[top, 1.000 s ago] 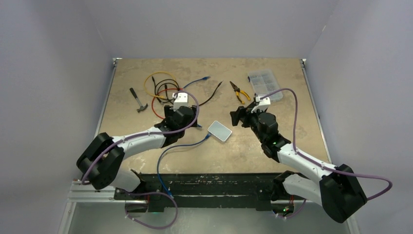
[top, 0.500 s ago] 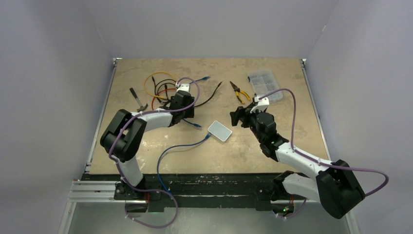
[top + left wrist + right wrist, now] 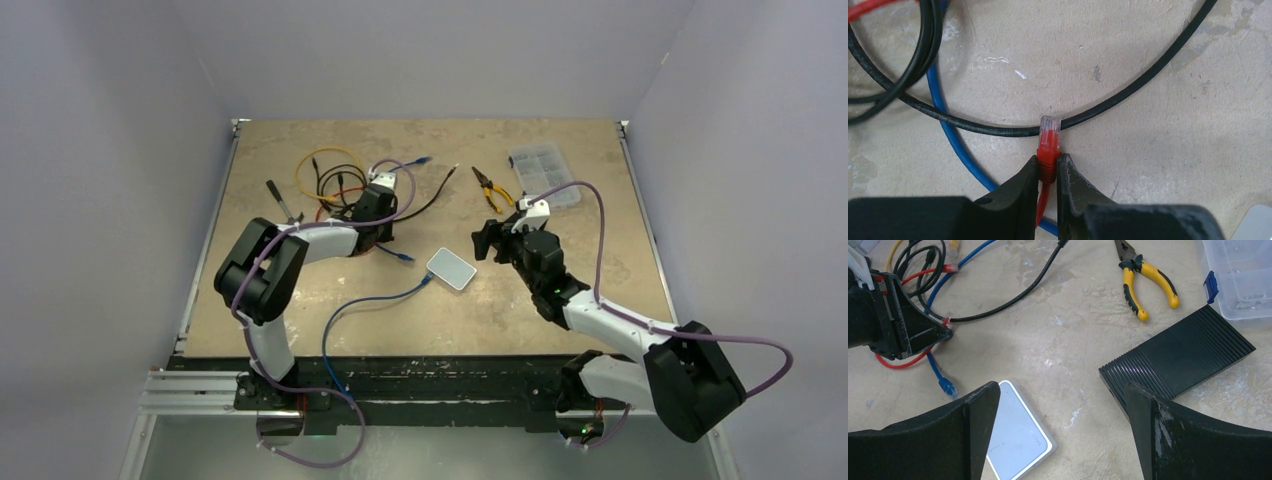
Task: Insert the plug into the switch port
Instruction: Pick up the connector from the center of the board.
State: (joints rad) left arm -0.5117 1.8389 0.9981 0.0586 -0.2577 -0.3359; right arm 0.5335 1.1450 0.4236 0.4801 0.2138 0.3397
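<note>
In the left wrist view, the left end effector (image 3: 1049, 170) sat at the bottom centre of the frame, clenched on the red plug (image 3: 1049, 145). Its two dark fingers (image 3: 1020, 187) pinched the red boot from either side, and the clear tip stuck out above them. That tip touched or lay just under a black cable (image 3: 1128, 95) that swept from the upper right down to the left. A blue cable (image 3: 955, 145) curved down the left half of the frame and passed behind the fingers. All of it lay on the mottled beige desk (image 3: 1173, 125).

In the right wrist view, the right end effector (image 3: 1062, 388) was released, with its jaws spread wide near the bottom of the frame. The white switch (image 3: 1018, 437) lay flat on the desk at lower centre, beside the left jaw and well apart from the red plug at the left edge. A black ribbed box (image 3: 1178, 355) lay at right of centre. Yellow-handled pliers (image 3: 1143, 282) lay above it, and a clear plastic organiser (image 3: 1243, 275) filled the upper right corner.
</note>
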